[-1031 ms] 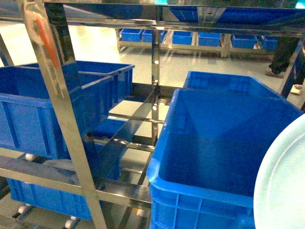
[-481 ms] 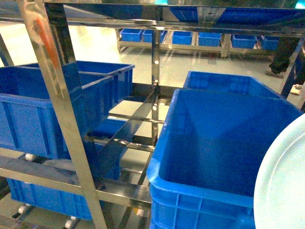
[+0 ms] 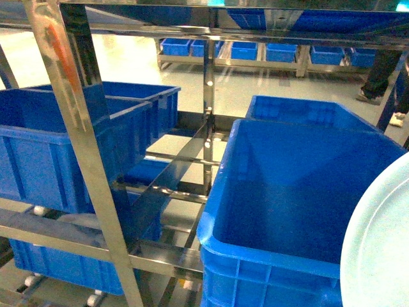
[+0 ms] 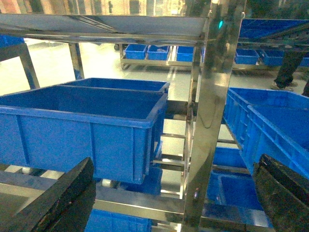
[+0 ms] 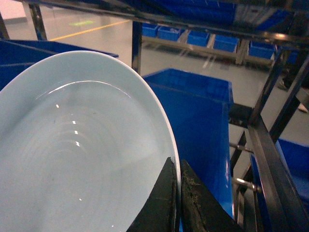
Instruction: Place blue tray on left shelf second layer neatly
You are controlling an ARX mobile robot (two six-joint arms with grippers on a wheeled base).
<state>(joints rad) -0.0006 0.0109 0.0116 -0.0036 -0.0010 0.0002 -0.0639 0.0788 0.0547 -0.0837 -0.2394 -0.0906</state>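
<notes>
The pale blue tray (image 3: 378, 251) stands tilted on edge at the lower right of the head view, in front of a big blue crate (image 3: 300, 192). In the right wrist view the blue tray (image 5: 82, 145) fills the left half, and my right gripper (image 5: 177, 170) is shut on its rim. My left gripper (image 4: 169, 203) is open wide, with a dark finger at each lower corner and nothing between them. It faces the left shelf, whose steel tier rail (image 3: 64, 238) with small rollers carries blue crates (image 3: 45, 147). Neither gripper shows in the head view.
A mirror-like steel upright (image 3: 89, 160) stands close in front, with another upright (image 4: 212, 111) just ahead of the left gripper. A top rail (image 3: 243, 29) crosses overhead. More blue crates (image 3: 64, 265) sit on the lower tier. A person's legs (image 3: 377, 77) are at the far right.
</notes>
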